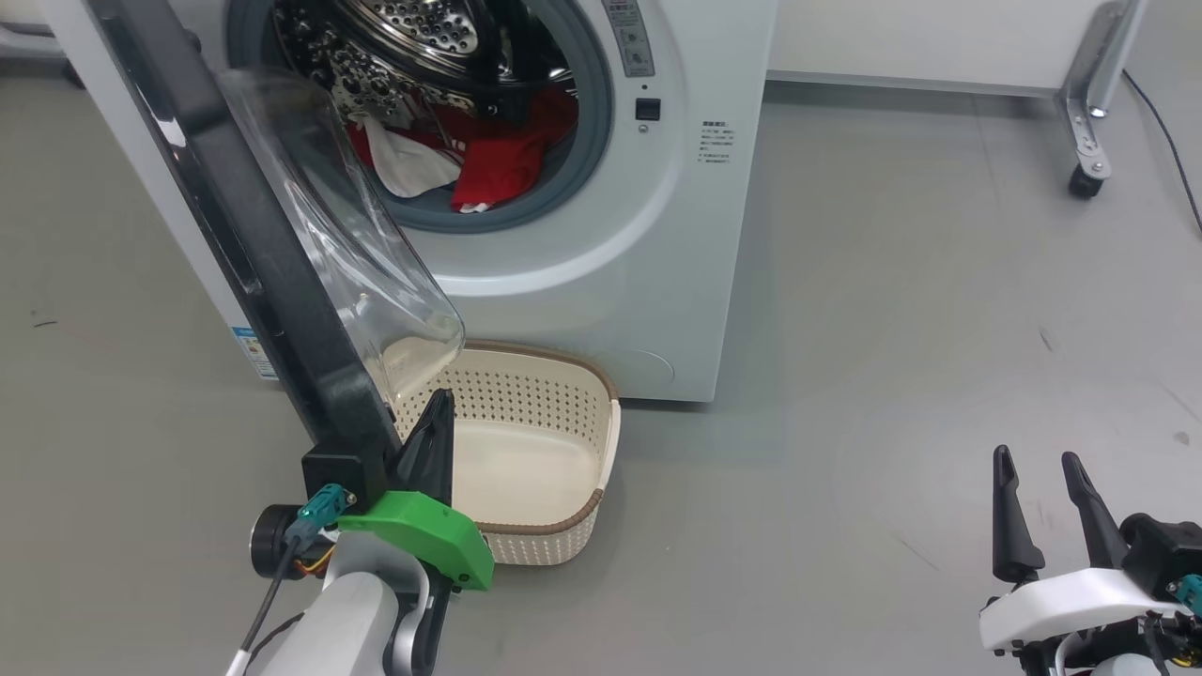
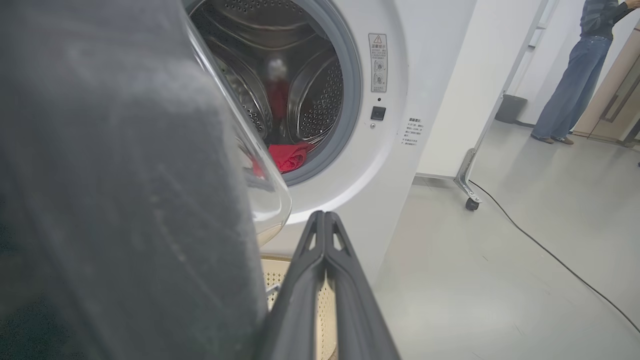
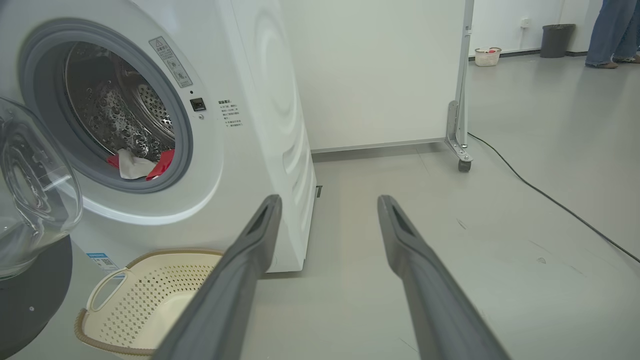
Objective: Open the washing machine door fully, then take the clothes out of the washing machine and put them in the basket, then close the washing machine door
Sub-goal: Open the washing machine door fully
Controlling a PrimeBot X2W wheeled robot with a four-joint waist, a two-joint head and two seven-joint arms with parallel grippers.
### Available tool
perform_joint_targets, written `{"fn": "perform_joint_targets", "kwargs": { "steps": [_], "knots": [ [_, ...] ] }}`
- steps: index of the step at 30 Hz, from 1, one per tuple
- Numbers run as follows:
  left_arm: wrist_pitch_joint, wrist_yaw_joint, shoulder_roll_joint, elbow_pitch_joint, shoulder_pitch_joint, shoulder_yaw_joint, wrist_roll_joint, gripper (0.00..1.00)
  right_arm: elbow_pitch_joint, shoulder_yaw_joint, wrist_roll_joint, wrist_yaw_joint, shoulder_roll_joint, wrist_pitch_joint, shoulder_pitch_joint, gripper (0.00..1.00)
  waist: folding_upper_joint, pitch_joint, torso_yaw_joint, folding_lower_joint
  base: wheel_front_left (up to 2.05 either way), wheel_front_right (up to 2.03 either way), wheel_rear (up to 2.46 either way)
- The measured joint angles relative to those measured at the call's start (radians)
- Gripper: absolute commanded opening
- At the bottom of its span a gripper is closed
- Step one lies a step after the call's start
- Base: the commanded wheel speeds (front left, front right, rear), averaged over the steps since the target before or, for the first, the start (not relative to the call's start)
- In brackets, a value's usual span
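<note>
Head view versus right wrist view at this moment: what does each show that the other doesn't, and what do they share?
Head view adds the shut left pincer beside the washing machine door. Right wrist view adds a person's legs and a grey bin. Shared: the open right pincer, the clothes in the washing machine, the basket.

Your grey floor [image 1: 892,329] carries the washing machine [image 1: 676,235], with the basket [image 1: 610,441] just in front of it. Off to the right are a frame castor [image 1: 1085,181] and a trailing black cable [image 3: 550,199].
</note>
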Motion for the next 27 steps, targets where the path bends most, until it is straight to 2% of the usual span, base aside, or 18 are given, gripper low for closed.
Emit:
{"fn": "perform_joint_targets", "kwargs": {
  "steps": [15, 23, 27],
  "knots": [
    [0.0, 0.0, 0.002, -0.001, 0.003, 0.018, 0.0, 0.0, -0.002, -0.002, -0.009, 0.0, 0.015, 0.0, 0.019, 1.0, 0.0, -0.016, 0.132, 0.0, 0.0, 0.0, 0.0],
    [-0.003, 0.0, 0.005, 0.0, 0.026, 0.078, 0.006, 0.0, -0.005, -0.001, -0.016, 0.0, 0.019, 0.0, 0.02, 1.0, 0.0, -0.01, 0.192, 0.0, 0.0, 0.0, 0.0],
    [-0.003, 0.0, 0.005, -0.004, 0.045, 0.138, 0.01, 0.0, -0.013, 0.003, -0.016, 0.0, 0.018, 0.0, 0.02, 1.0, 0.0, 0.006, 0.212, 0.0, 0.0, 0.0, 0.0]
  ]
}}
